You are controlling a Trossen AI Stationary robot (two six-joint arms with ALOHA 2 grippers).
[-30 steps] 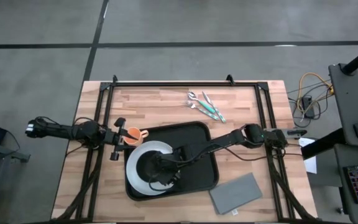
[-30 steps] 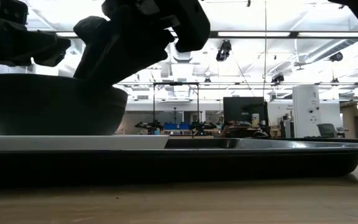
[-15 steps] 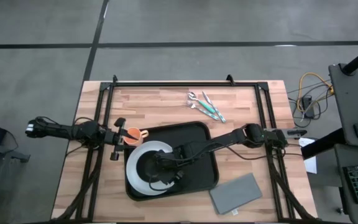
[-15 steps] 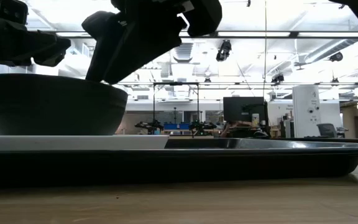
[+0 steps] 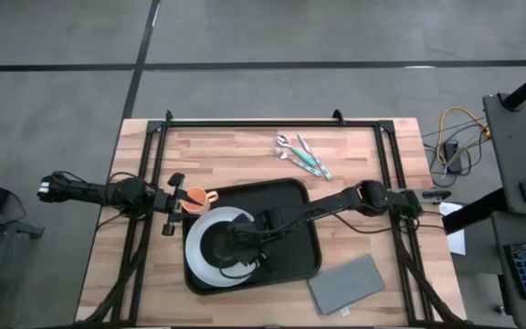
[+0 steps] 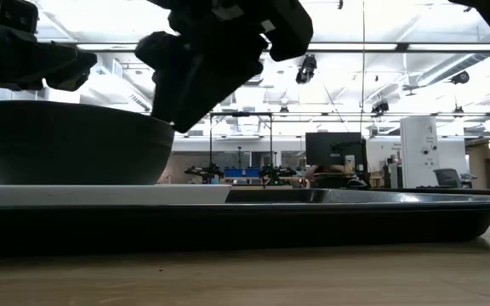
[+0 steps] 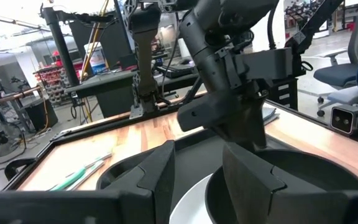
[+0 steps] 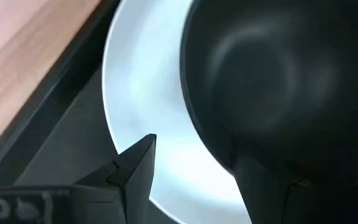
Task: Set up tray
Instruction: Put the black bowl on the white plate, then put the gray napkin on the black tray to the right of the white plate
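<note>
Tray [image 5: 292, 245] sits mid-table as the base. White plate [image 5: 201, 228] lies in its left half, dark bowl [image 5: 224, 251] centred on it for stacking. Right gripper [image 5: 250, 239] hovers at the bowl's rim, fingers spread, gripping nothing. Left gripper [image 5: 173, 203] waits just off the tray, by an orange cup [image 5: 194, 198], likely next in.

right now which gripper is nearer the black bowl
Right. The right gripper hangs just above the black bowl on the white plate, jaws open. The left gripper sits off the tray's corner, by the orange cup.
</note>
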